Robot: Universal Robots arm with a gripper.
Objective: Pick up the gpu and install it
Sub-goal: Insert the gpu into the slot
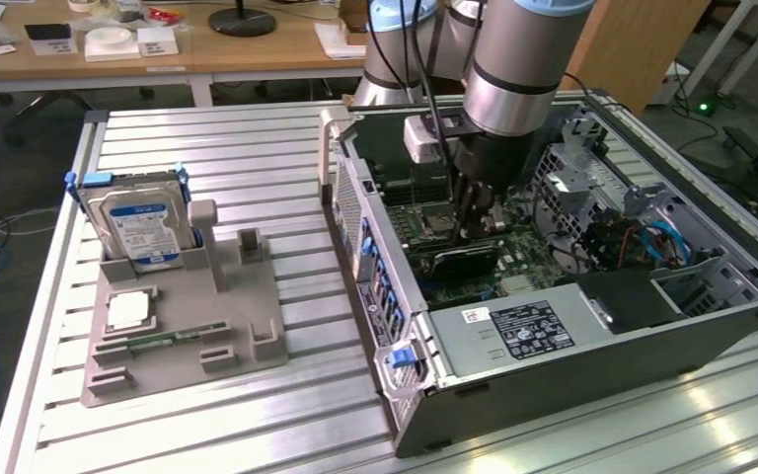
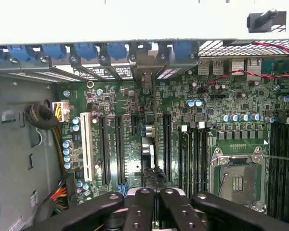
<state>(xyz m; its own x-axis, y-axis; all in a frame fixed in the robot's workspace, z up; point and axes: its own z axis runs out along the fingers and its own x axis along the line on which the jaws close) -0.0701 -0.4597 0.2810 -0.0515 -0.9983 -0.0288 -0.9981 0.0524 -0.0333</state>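
Observation:
The gpu (image 1: 465, 262) is a thin dark card standing on edge on the motherboard (image 1: 517, 286) inside the open computer case (image 1: 576, 380). In the wrist view the gpu (image 2: 148, 149) shows edge-on, running from the blue-clipped bracket row toward the fingertips. My gripper (image 1: 478, 225) reaches down into the case and sits right over the card's top edge. In the wrist view the gripper (image 2: 153, 197) has its black fingers (image 2: 139, 207) drawn together, shut. Whether they pinch the card's edge or only rest above it does not show.
A grey parts holder (image 1: 221, 296) on the slatted metal table (image 1: 221, 148) carries a silver hard drive with a blue label (image 1: 142, 222), a pale chip (image 1: 129, 311) and a green memory stick (image 1: 162, 339). Inside the case are a CPU socket (image 2: 236, 180), cable bundles (image 2: 41, 118) and a drive cage (image 1: 709, 281).

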